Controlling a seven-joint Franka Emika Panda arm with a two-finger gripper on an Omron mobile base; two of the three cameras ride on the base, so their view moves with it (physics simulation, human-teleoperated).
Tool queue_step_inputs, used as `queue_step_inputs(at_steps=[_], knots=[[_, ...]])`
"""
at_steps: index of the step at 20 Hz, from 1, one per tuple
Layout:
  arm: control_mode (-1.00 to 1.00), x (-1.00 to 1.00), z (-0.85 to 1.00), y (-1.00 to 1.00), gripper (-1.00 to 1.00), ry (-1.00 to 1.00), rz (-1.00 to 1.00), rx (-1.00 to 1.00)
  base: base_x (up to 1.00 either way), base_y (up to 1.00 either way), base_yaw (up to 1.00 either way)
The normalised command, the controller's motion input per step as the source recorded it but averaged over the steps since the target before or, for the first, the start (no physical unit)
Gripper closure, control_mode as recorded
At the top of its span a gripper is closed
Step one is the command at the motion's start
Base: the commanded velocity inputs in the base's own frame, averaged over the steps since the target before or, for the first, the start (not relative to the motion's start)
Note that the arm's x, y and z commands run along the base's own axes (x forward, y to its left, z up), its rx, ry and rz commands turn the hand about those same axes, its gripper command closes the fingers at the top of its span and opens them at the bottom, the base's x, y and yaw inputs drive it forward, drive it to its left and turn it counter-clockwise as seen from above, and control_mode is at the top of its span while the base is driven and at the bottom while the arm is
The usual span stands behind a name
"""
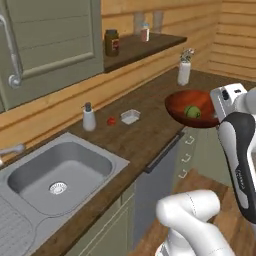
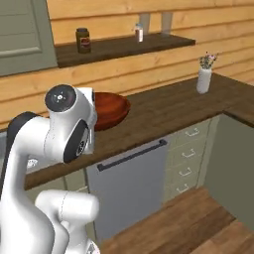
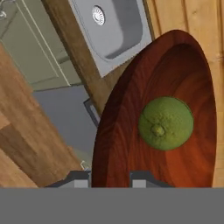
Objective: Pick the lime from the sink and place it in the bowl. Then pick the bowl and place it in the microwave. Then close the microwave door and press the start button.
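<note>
now lifted off the counter, bowl [image 3: 131, 127] rim pinched between fingers [image 3: 111, 178], lime [image 3: 166, 123] inside

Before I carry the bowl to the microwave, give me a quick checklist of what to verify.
1. Lime in the bowl: ok, it sits inside.
2. Gripper on the bowl's rim: ok, a finger either side of the near rim.
3. Bowl off the counter: ok, it looks lifted.
4. Bowl level: cannot tell.
5. Sink cleared of fruit: ok.
6. Microwave door open: cannot tell.
</note>
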Motion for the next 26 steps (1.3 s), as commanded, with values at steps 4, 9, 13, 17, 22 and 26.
queue_step_inputs(at_steps=[4,9,13,17,22,26], knots=[[1.00,0.00,0.00,0.00,1.00,0.00,0.00,0.00,0.00,-0.25,-0.92],[1.00,0.00,0.00,0.00,1.00,0.00,0.00,0.00,0.00,-0.34,-0.82],[1.00,0.00,0.00,0.00,1.00,0.00,0.00,0.00,0.00,-0.15,-0.71],[1.00,0.00,0.00,0.00,1.00,0.00,0.00,0.00,0.03,-0.01,-0.65],[1.00,0.00,0.00,0.00,1.00,0.00,0.00,0.00,0.14,0.00,-0.59],[1.00,0.00,0.00,0.00,1.00,0.00,0.00,0.00,0.10,-0.05,-0.55]])
